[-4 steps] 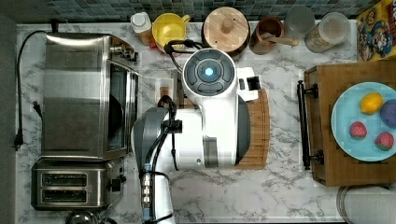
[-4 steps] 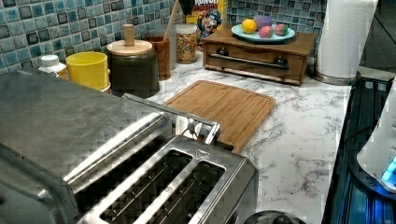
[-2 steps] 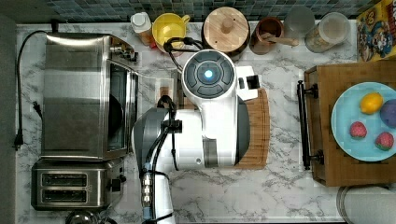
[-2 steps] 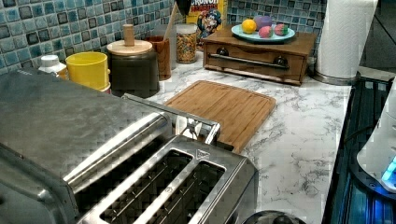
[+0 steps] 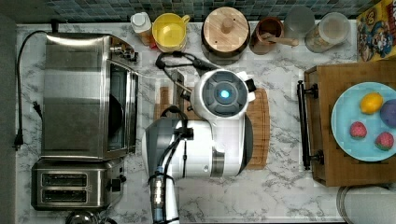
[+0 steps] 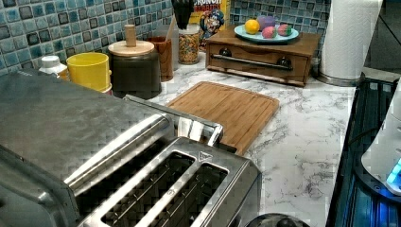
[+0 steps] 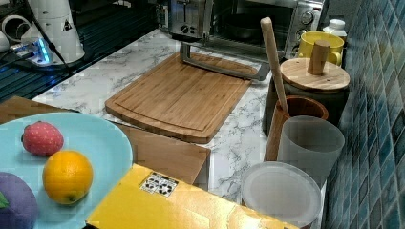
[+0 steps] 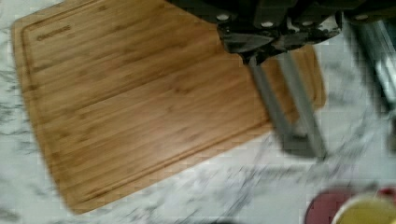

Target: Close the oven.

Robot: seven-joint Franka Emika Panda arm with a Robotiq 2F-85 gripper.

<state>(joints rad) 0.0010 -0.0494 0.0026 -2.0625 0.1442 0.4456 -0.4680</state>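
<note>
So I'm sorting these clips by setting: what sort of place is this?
Most likely a kitchen counter, possibly a mock-up. A marble-look countertop backed by blue tile carries the oven with its door open, a two-slot toaster and a wooden cutting board.

Cereal box (image 6: 206, 18) — "CRUNCH" at its top, with "BERRIES" below it.

The white arm (image 5: 201, 149) rises from its base (image 5: 161, 205) and folds over, so its thick upper link lies level. Its round end joint (image 5: 224, 93), lit blue at the centre, sits above the pincer and hides it in the top view. Black cables (image 5: 173, 140) loop along the arm behind the pincer. The dark pincer (image 6: 182, 13) hangs pointing downward.
</note>
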